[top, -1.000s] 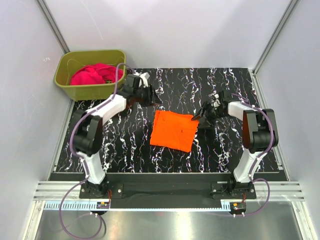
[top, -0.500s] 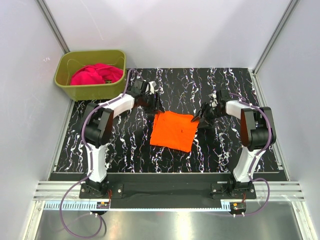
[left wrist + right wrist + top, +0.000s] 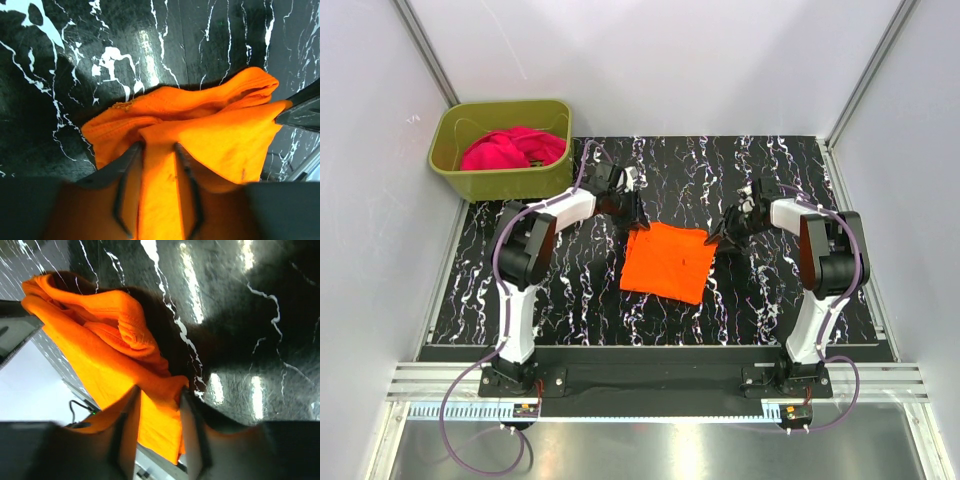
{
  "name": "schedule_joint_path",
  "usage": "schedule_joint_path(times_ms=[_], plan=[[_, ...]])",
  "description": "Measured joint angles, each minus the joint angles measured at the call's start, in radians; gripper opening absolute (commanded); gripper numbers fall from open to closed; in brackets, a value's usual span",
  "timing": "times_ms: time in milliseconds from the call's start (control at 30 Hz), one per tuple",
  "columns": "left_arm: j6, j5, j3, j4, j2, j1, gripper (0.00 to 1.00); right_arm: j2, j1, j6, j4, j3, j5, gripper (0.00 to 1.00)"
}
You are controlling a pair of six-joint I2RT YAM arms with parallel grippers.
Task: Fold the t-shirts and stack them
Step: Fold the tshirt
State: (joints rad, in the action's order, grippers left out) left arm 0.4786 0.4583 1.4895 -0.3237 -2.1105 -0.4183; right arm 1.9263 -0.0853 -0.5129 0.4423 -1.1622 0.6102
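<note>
The orange t-shirt (image 3: 667, 260) lay folded mid-desk (image 3: 570, 290). The left pincer (image 3: 633, 219) pinched its far left corner and the right pincer (image 3: 718, 238) its far right. The magenta t-shirt (image 3: 505, 148) sat bunched in the tub (image 3: 455, 178).

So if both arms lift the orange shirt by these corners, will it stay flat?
Probably not: the orange shirt bunches into soft folds at the left gripper and right gripper, so its middle should sag. It looks thin, so likely light. The table looks glossy, so a trailing edge may slide.
</note>
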Motion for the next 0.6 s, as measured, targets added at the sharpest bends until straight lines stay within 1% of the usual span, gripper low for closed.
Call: schedule_joint_path(times_ms=[33, 67, 100, 200, 300, 467, 600], plan=[[0.003, -0.002, 0.002, -0.001, -0.002, 0.0, 0.14, 0.003, 0.0, 0.002, 0.002, -0.005, -0.001, 0.3], [0.008, -0.005, 0.003, -0.002, -0.002, 0.0, 0.04, 0.005, 0.0, 0.003, 0.003, -0.01, -0.001, 0.23], [0.009, -0.008, 0.005, -0.002, -0.002, 0.0, 0.0, 0.006, 0.0, 0.006, 0.005, -0.016, -0.002, 0.18], [0.012, -0.023, 0.01, -0.001, 0.0, -0.001, 0.0, 0.006, -0.001, 0.011, 0.018, -0.038, -0.002, 0.1], [0.02, -0.046, -0.012, -0.001, 0.031, -0.003, 0.0, 0.005, -0.005, 0.014, 0.037, -0.061, -0.01, 0.06], [0.042, -0.084, -0.108, -0.033, 0.203, -0.005, 0.0, -0.034, -0.024, 0.016, 0.09, -0.068, -0.019, 0.04], [0.049, -0.105, -0.149, -0.049, 0.329, -0.008, 0.0, -0.083, -0.047, 0.015, 0.121, -0.068, -0.016, 0.04]])
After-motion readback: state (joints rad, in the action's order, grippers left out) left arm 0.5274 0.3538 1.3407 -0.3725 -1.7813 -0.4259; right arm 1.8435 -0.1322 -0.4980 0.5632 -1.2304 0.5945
